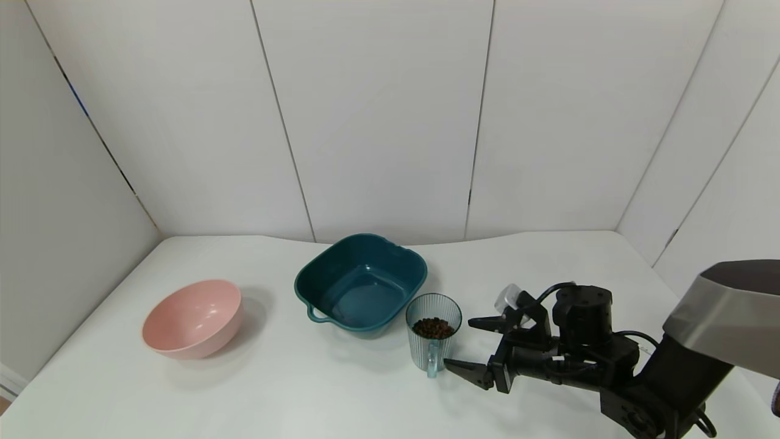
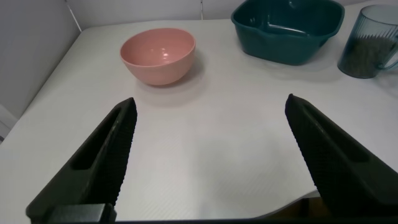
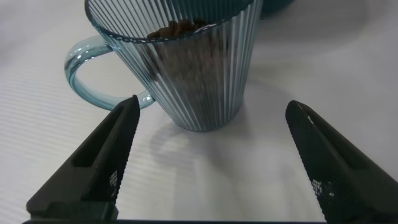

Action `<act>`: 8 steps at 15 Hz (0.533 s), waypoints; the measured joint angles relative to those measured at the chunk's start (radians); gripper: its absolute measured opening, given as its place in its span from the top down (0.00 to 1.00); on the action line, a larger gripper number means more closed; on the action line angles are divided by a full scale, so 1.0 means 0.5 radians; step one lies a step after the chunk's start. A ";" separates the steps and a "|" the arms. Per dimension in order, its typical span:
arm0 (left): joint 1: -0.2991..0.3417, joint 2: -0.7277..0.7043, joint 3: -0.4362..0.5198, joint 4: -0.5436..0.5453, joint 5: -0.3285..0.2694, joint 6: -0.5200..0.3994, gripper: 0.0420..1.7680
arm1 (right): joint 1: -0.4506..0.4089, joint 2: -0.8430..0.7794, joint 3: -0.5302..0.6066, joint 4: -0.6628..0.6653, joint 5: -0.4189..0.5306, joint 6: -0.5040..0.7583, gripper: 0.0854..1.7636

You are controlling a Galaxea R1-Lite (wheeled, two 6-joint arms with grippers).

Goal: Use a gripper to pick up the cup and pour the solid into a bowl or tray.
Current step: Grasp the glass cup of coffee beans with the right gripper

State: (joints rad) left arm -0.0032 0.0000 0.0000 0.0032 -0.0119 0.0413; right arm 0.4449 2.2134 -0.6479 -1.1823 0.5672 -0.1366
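Jaws spread wide and empty: right gripper (image 1: 472, 346) just beside the cup (image 1: 433, 337), lower right of centre.
Nothing is lifted yet; the solid (image 1: 433, 328) sits in the cup, teal bowl (image 1: 361, 282) empty; grasp, lift and pour remain.

Your head view looks forward and down over the counter (image 1: 244, 390). Your left wrist view faces 12 o'clock, low and farther back. Your right wrist view sits close to the cup (image 3: 193, 68), which all three views share.
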 joint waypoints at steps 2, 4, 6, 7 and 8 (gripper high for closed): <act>0.000 0.000 0.000 -0.001 -0.001 -0.001 0.03 | 0.014 0.000 -0.006 -0.003 0.000 0.000 0.03; 0.000 0.000 0.000 -0.001 -0.001 0.000 0.03 | 0.030 0.000 -0.020 -0.005 0.000 0.000 0.03; 0.000 0.000 0.000 0.000 -0.001 0.000 0.03 | 0.055 0.000 -0.033 -0.005 0.000 0.023 0.03; 0.000 0.000 0.000 0.000 -0.001 0.000 0.03 | 0.066 0.001 -0.043 -0.005 0.000 0.030 0.03; 0.000 0.000 0.000 0.000 -0.001 -0.001 0.03 | 0.077 0.001 -0.061 -0.005 0.000 0.037 0.03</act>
State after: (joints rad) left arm -0.0032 0.0000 0.0000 0.0032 -0.0123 0.0409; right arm 0.4834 2.2138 -0.6783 -1.1849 0.5670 -0.1183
